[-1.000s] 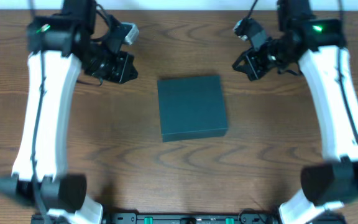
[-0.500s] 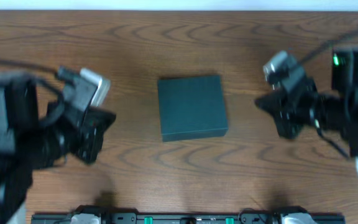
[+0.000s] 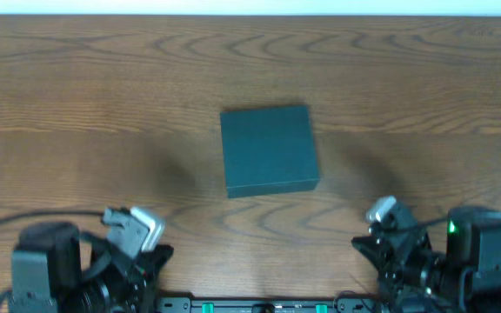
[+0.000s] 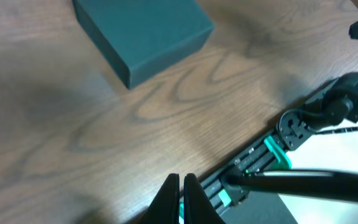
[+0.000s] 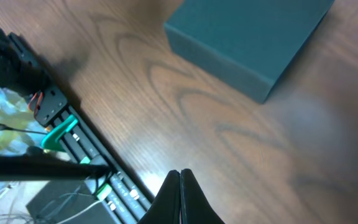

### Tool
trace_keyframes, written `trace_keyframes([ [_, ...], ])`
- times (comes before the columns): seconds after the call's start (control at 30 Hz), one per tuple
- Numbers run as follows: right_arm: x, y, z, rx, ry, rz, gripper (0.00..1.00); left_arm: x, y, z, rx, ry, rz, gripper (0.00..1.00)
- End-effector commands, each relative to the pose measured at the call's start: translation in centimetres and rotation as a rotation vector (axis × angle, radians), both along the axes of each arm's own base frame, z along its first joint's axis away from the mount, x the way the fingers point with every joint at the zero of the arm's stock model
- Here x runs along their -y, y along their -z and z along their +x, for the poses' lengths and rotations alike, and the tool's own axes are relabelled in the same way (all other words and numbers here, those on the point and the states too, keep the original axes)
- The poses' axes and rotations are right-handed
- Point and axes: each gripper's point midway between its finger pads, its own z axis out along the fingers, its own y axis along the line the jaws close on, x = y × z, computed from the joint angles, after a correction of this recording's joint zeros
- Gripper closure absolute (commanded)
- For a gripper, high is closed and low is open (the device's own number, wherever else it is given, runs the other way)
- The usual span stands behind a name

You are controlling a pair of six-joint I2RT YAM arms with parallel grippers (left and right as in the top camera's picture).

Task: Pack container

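while the teal-black container (image 3: 268,149) sits shut on the table (image 3: 103,104), my left gripper (image 4: 180,194) and right gripper (image 5: 179,191) hang clear of it, jaws together, empty.

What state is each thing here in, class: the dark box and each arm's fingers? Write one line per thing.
container: lid shut, nothing gripping or touching it.
left fingers: shut, empty, apart from the container.
right fingers: shut, empty, apart from the container.
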Motion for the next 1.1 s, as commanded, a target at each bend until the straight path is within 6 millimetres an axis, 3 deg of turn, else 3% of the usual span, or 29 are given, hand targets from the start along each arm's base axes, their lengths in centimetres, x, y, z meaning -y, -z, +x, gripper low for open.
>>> trace_keyframes([
  [0.0,-0.2,0.4,-0.6,-0.038,0.055,0.065,0.97,0.4,1.1,-1.0,-0.007,-0.021,-0.059,0.94],
  [0.03,-0.2,0.4,-0.7,-0.041,0.066,0.073,0.84,0.4,1.2,-1.1,-0.002,-0.028,-0.065,0.94],
  [0.07,-0.2,0.4,-0.6,-0.050,0.083,0.085,0.63,0.4,1.2,-1.3,0.004,-0.031,-0.068,0.94],
  [0.1,-0.3,0.2,-0.5,-0.066,0.109,0.103,0.32,0.4,1.1,-1.4,0.011,-0.035,-0.073,0.90],
  [0.13,-0.3,0.2,-0.3,-0.082,0.133,0.120,0.01,0.4,1.1,-1.4,0.009,-0.044,-0.080,0.74],
  [0.17,-0.3,0.3,-0.2,-0.102,0.157,0.135,0.01,0.4,1.0,-1.3,0.007,-0.046,-0.082,0.05],
  [0.4,-0.3,0.0,1.6,-0.075,0.211,0.176,0.01,0.4,1.1,-1.3,0.008,-0.045,-0.080,0.05],
  [0.87,-0.2,0.1,1.6,-0.078,0.217,0.170,0.01,0.4,1.1,-1.3,0.008,-0.045,-0.080,0.05],
  [1.07,-0.2,0.1,1.6,-0.078,0.217,0.170,0.01,-2.9,1.6,1.1,0.093,-0.185,0.088,0.05],
])
